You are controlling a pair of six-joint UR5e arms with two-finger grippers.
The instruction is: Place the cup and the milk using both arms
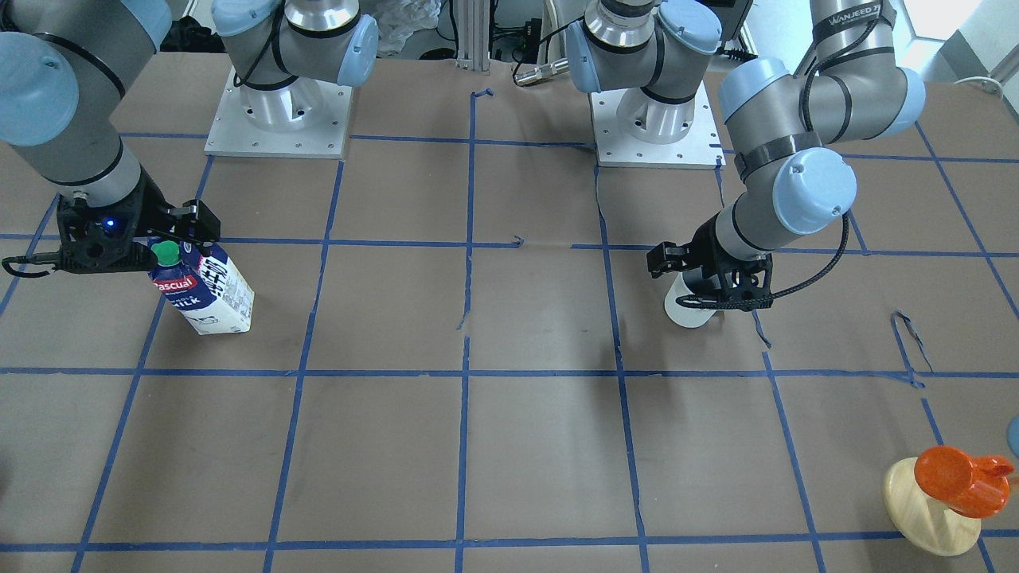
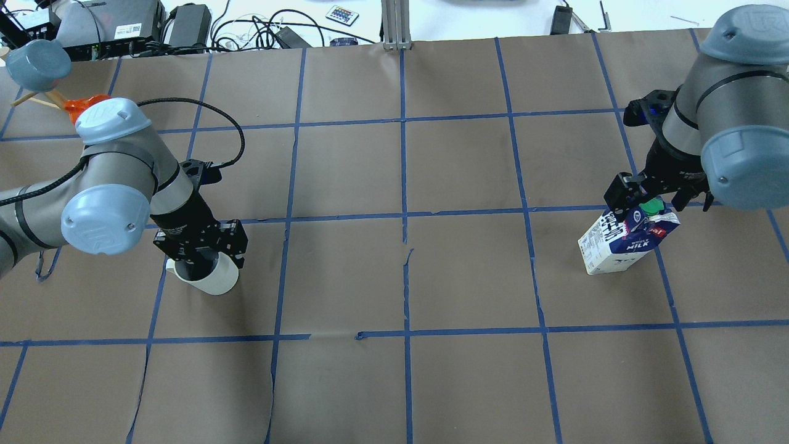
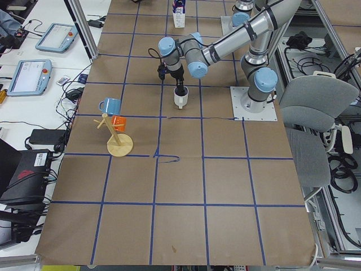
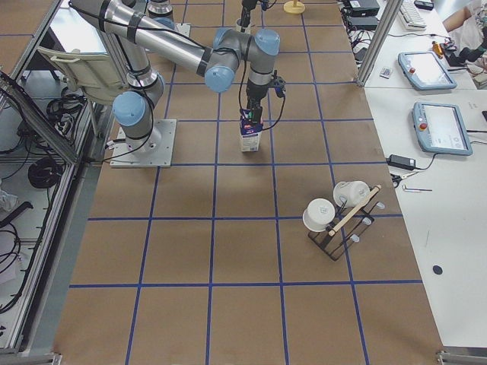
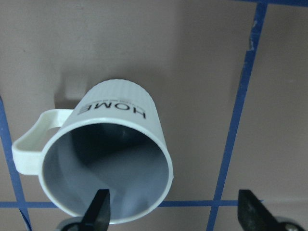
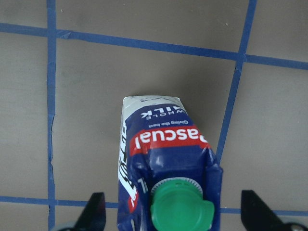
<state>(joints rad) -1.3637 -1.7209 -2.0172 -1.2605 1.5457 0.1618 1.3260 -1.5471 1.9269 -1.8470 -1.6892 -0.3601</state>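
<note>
My left gripper [image 2: 200,253] is hanging over the cup [image 2: 212,280], which is standing upright on the table [image 2: 345,382], well to my left of the middle tape line [image 2: 404,185]. The jaws are standing spread wide: one finger [image 5: 100,209] is reaching into the opening and the other is sitting clear outside (no pinch). My right gripper [image 2: 647,200] is hovering at the milk [image 2: 616,250], which is standing upright well to my right of that line. These jaws are also spread, straddling the green cap [image 6: 182,211] with gaps on both sides.
</note>
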